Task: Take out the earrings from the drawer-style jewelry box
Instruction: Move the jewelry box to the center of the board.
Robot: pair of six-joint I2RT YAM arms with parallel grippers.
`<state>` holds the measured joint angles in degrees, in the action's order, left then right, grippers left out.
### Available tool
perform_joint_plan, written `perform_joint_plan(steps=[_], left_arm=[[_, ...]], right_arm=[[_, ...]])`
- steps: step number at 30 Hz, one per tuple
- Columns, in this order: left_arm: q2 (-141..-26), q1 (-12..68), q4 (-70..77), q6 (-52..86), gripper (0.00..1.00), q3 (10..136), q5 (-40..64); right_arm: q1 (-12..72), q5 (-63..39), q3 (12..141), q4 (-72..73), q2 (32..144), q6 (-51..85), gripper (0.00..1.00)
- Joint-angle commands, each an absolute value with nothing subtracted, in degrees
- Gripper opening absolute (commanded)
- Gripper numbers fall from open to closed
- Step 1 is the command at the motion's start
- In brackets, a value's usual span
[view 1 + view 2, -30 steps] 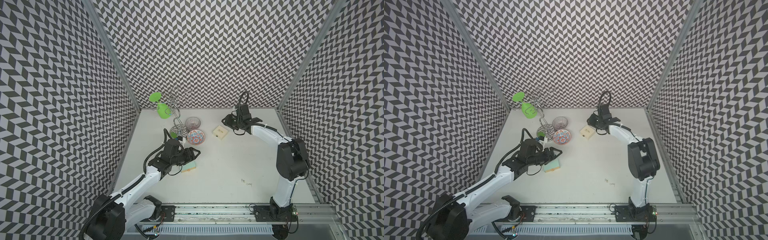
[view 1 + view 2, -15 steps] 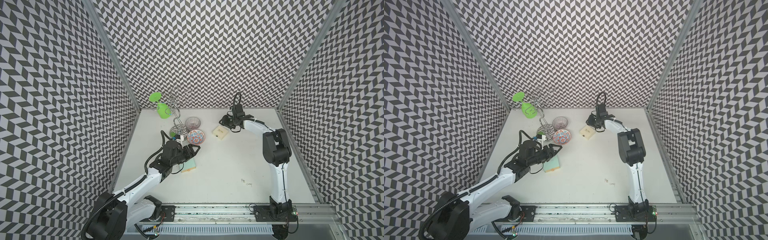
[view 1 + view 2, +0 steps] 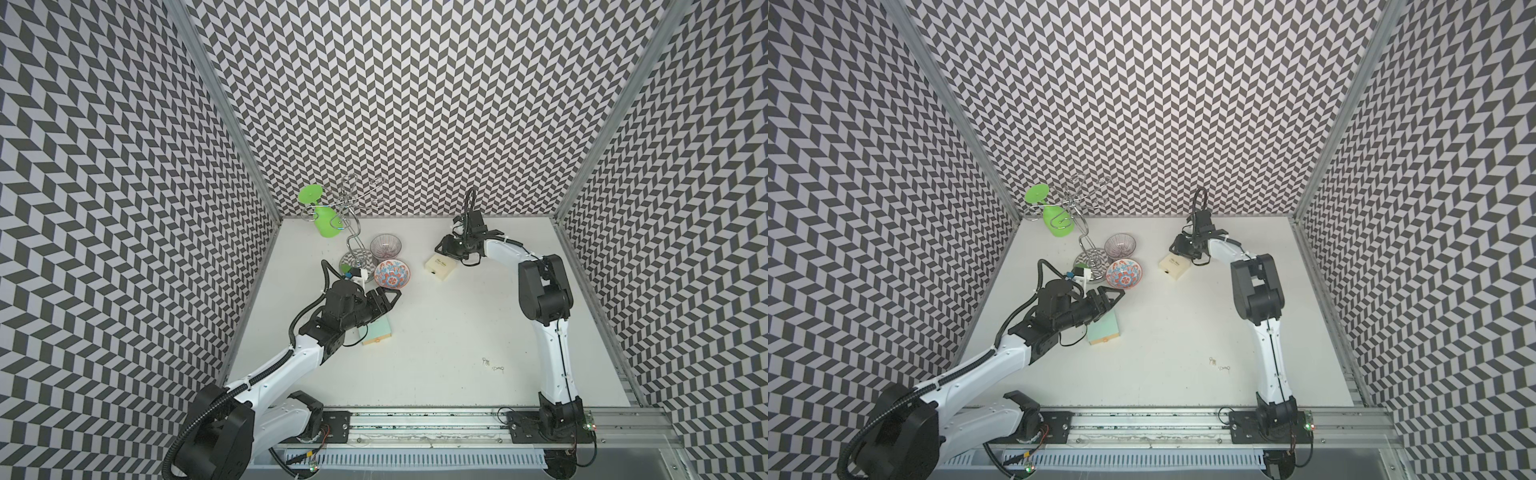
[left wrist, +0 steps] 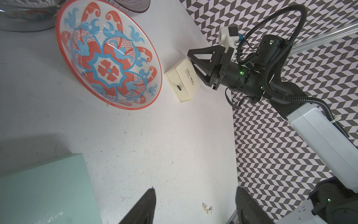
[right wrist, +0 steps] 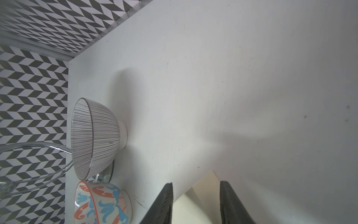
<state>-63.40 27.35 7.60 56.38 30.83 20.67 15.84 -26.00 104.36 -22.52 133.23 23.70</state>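
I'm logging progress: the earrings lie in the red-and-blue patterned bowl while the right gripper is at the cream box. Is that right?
Not quite. The left wrist view shows the earrings lying loose on the table, not in the patterned bowl, which is empty. The right gripper is at the cream box, as you said.

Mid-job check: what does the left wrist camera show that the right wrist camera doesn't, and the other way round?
Only the left wrist view shows the earrings lying loose on the table, the mint-green box, and the right gripper from outside, at the end of the cream drawer box opposite its pull tab. Only the right wrist view shows the table's back corner, where the walls meet, and a corner of that box between its own fingers. Both show the red-and-blue patterned bowl, the cream box and the striped bowl.
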Motion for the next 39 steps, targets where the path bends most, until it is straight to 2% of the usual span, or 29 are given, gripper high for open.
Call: perform_joint_plan(steps=[1, 18, 39], left_arm=[[-63.64, 27.65, 7.21, 55.49, 0.67, 32.63, 20.37], [-63.65, 27.60, 7.12, 55.15, 0.67, 32.65, 20.70], [-64.99, 27.60, 5.53, 54.28, 0.64, 32.44, 21.30]], right_arm=[[15.93, -28.58, 104.33, -22.12, 133.86, 21.78, 0.40], [19.79, -28.07, 95.89, -24.43, 129.69, 16.46, 0.34], [31.29, -30.19, 76.21, -21.62, 118.13, 9.97, 0.31]])
